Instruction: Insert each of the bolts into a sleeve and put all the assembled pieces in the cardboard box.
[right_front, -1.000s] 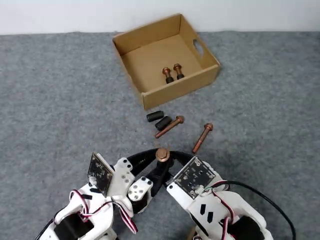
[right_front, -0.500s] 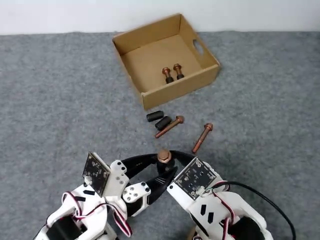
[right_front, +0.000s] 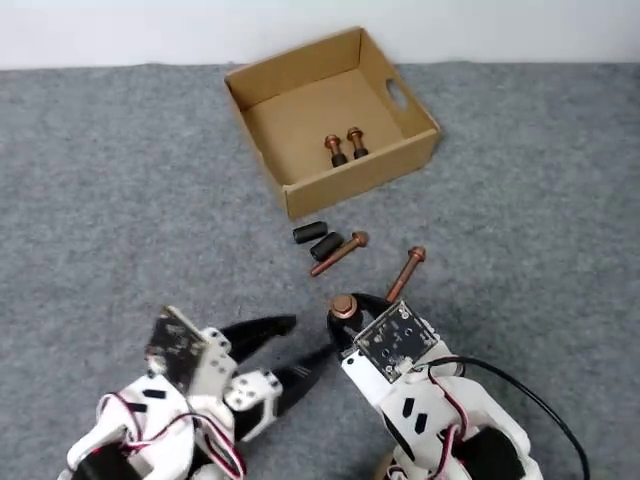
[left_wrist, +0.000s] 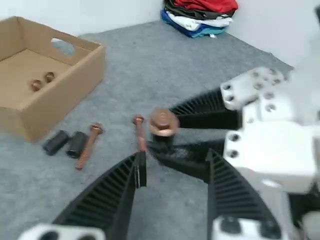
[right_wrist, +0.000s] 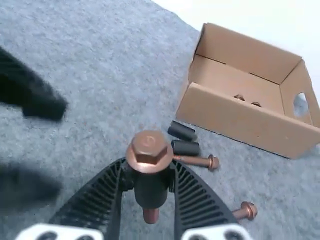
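Got the right gripper (right_wrist: 149, 186) clamped tight on an assembled piece (right_wrist: 148, 167): copper hex head up top, black sleeve pinched between the jaws, bolt tip poking out underneath. Holding it roughly upright over the carpet (right_front: 120, 200), near the front and about mid-table.

Got the left gripper (right_front: 305, 340) just to the left of that, jaws spread wide and gripping nothing. Aimed toward the held piece but apart from it.

Just past the right gripper, on the far side, spotting a loose bolt (right_front: 405, 275) lying flat. Another loose bolt (right_front: 338, 254) a bit further left, right beside a bare sleeve (right_front: 326, 246), with a second bare sleeve (right_front: 310, 232) next to that one. All of these lying just in front of the cardboard box (right_front: 345, 185).

Inside the box, seeing two finished pieces (right_front: 335, 150) (right_front: 356, 141) side by side, close to the near wall.
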